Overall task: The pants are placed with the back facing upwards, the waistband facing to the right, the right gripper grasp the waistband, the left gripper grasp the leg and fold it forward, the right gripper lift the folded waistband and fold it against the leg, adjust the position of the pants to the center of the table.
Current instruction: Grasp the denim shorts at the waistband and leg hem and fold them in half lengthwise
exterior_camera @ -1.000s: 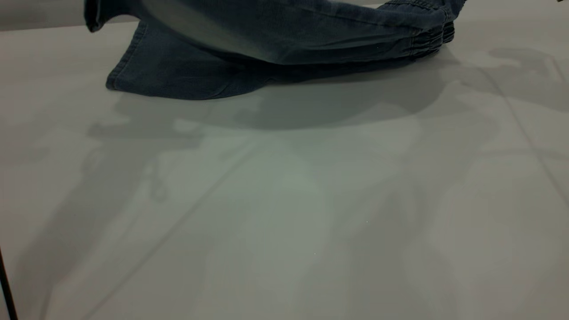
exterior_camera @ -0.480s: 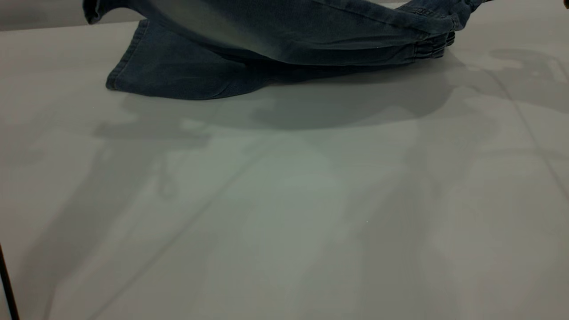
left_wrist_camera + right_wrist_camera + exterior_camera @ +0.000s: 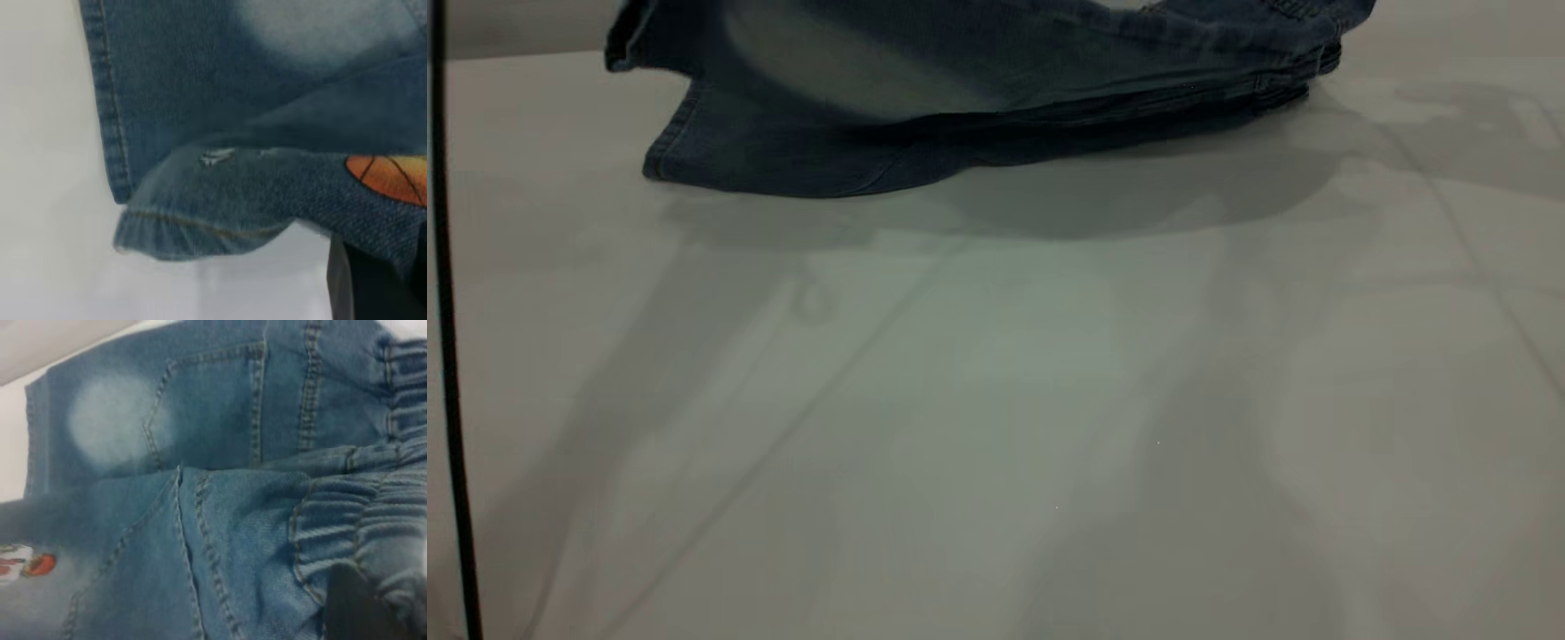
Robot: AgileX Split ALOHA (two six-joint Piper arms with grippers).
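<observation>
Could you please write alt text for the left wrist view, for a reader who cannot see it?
Blue denim pants fill most of the frame, with the printed leg folded over the plain one, its stitched hem curling above the white table. Part of an orange basketball print shows at one edge, beside a dark piece of the left claw at the cloth.

table (image 3: 996,427) open, pants (image 3: 800,151) far side

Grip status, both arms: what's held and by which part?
Left pincer holds the pants by the side edge of the printed leg, lifted off the table. Right pincer grips the waistband.
</observation>
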